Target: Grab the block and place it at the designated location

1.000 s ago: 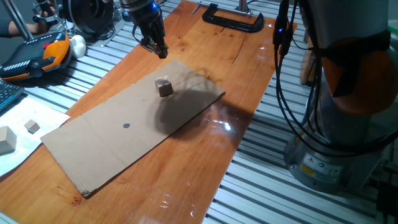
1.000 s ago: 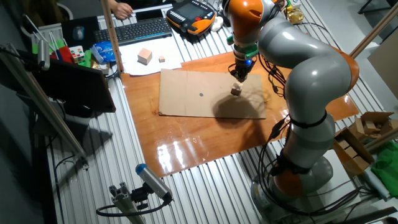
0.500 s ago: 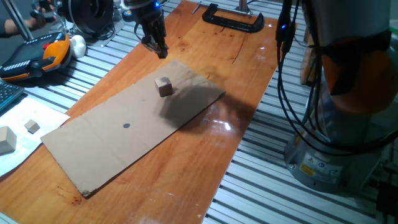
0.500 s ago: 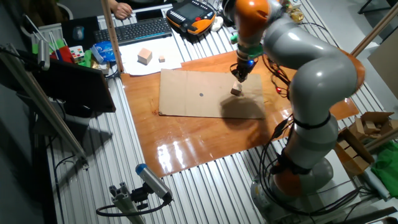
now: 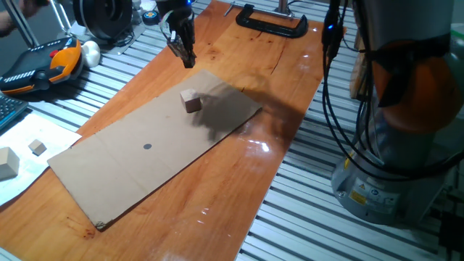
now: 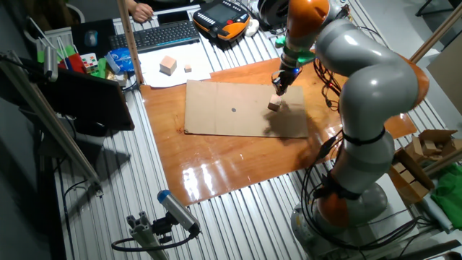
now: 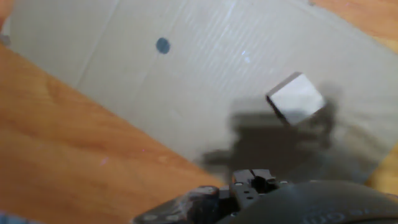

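Note:
The block (image 5: 191, 101) is a small light-brown wooden cube standing on the flat cardboard sheet (image 5: 109, 174) near its far right end. It also shows in the other fixed view (image 6: 273, 105) and in the hand view (image 7: 295, 98). The dark round dot (image 5: 147, 146) lies to its left on the sheet; it also shows in the other fixed view (image 6: 234, 110) and the hand view (image 7: 162, 45). My gripper (image 5: 188, 59) hangs above and just behind the block, not touching it, as the other fixed view (image 6: 279, 85) shows too. Its fingers are too small and dark to show any gap.
A larger tan block (image 5: 7, 161) and a tiny pale cube (image 5: 37, 148) lie on white paper at the left. A black clamp (image 5: 272, 22) sits at the far table edge. An orange teach pendant (image 5: 40, 65) lies behind. The robot base (image 5: 391, 159) stands at the right.
The arm has swung to the right and the gripper has turned slightly on the spot. Its shadow on the cardboard has shrunk. The block has not moved.

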You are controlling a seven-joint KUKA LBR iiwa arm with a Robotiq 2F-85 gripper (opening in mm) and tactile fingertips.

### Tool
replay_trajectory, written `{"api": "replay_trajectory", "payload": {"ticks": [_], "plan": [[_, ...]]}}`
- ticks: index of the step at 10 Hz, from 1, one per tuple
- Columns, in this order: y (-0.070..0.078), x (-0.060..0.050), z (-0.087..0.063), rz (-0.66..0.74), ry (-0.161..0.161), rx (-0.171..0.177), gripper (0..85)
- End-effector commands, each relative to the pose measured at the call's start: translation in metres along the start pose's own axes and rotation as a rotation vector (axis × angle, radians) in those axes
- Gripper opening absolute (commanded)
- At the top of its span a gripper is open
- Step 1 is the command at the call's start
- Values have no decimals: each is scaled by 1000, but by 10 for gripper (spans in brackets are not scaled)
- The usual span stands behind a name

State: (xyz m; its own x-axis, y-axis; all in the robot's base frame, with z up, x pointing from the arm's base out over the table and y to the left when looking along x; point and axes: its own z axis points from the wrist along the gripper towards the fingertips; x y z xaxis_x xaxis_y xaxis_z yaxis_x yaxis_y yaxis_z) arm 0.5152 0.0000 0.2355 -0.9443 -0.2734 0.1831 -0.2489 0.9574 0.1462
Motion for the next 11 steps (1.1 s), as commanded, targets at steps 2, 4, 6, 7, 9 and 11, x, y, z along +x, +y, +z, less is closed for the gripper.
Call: {"api": "replay_trajectory", "payload": {"ticks": [2, 4, 6, 7, 9, 11], "plan": [[1, 0, -1, 2, -3, 93, 7], [1, 0, -1, -40, -42, 180, 7], [-1, -11, 6, -87, -28, 212, 177], [-4, -20, 12, -100, -21, 210, 280], [-15, -36, 31, -120, -24, 210, 483], [-19, -44, 49, -143, -30, 219, 613]]}}
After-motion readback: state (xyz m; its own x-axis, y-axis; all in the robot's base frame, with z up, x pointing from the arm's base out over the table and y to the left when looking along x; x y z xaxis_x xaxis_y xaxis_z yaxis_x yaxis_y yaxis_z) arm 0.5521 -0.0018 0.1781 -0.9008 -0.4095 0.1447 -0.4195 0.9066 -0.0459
